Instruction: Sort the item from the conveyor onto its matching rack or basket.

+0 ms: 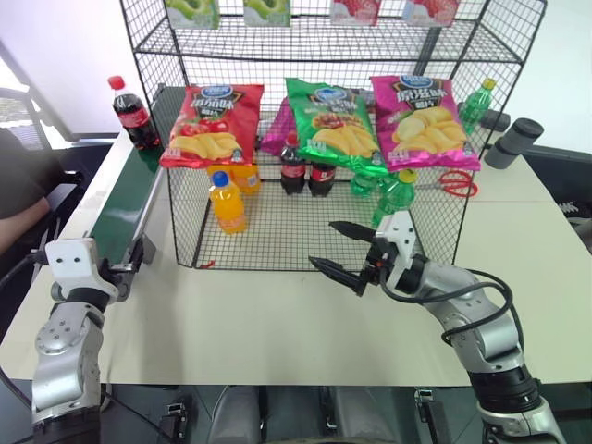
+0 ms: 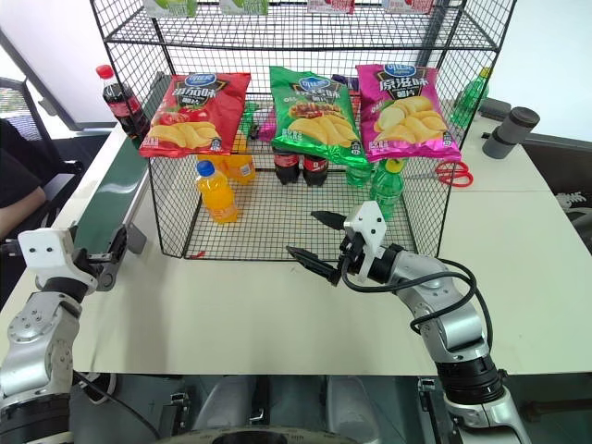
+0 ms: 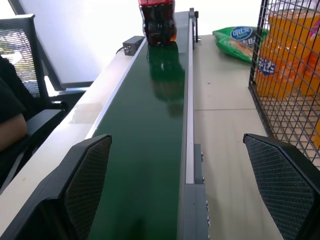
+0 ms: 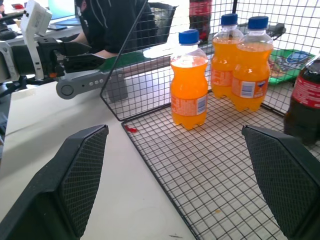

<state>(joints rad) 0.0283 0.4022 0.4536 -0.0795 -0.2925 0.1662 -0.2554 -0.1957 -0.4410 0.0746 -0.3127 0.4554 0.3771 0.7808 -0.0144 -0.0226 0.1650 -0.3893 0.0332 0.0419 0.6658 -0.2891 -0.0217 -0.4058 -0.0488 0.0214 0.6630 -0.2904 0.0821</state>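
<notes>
While the cola bottle (image 1: 132,113) is standing upright at the far end of the conveyor (image 1: 125,208), well away from both arms, we're basically just waiting with nothing held. Our left claw (image 3: 185,192) sits at the near, rounded end of the belt with its fingers spread wide and pointing straight up the belt line. Our right claw (image 1: 340,248) is just as wide and hangs in front of the rack (image 1: 305,139), over the white worktop (image 1: 277,324), aimed toward the orange-drink bottles (image 4: 225,70).

What could go wrong, as we see it: the bottle is tall and narrow, so a bump from one finger before the other closes would likely tip it and send it rolling off the belt rail. If the left claw closes too late, the bottle could ride off the rounded end. The rack's bottom tier already has two cola bottles (image 1: 306,169) squeezed between the orange ones and the green soda bottles (image 1: 396,192), so dropping a third in could knock neighbours over. The chip bags (image 1: 322,120) hanging over that tier also crowd the way in.
</notes>
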